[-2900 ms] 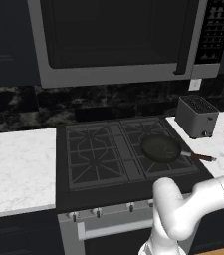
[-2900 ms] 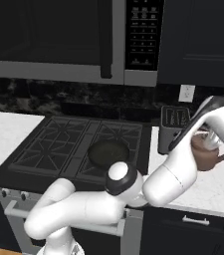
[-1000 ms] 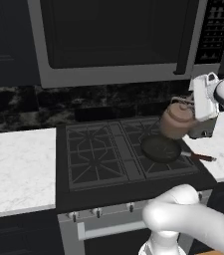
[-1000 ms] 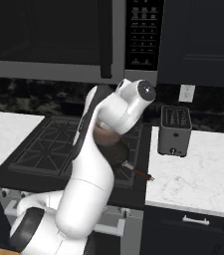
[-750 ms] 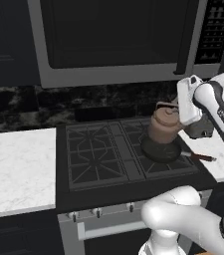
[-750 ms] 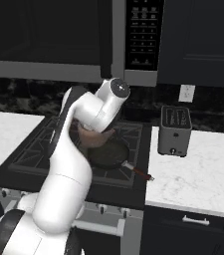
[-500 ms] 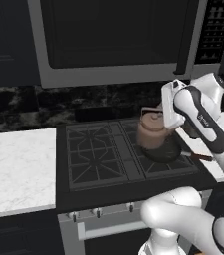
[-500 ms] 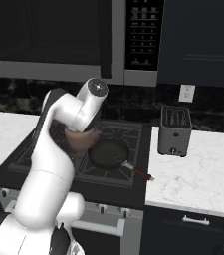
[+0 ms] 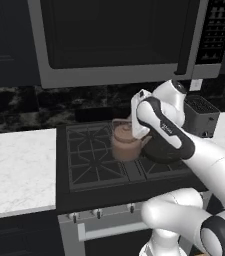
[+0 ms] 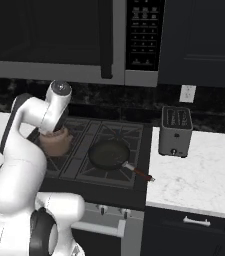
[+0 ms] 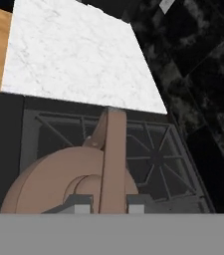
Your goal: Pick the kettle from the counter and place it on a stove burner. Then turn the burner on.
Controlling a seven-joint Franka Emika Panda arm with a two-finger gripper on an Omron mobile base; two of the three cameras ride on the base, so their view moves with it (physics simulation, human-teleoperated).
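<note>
- The gripper (image 11: 109, 203) is clamped on the thin arched handle of the kettle (image 9: 125, 143), one finger tip on each side of the handle in the hand view
- The copper-brown kettle (image 11: 73, 177) hangs from that grip above the black grates on the left half of the cooktop (image 9: 89, 165) (whether its base touches the grate cannot be told)
- In the right base view the kettle (image 10: 55, 142) is partly hidden behind the white arm, over the stove burner (image 10: 66, 160) left of the frying pan
- The frying pan (image 10: 109, 154) sits on the right half of the cooktop, its handle pointing toward the front right edge
- The grey toaster (image 10: 175, 131) stands on the counter (image 10: 204, 175) just right of the stove
- A microwave (image 9: 119, 40) hangs above the cooktop
- More white counter (image 9: 16, 167) lies left of the stove
</note>
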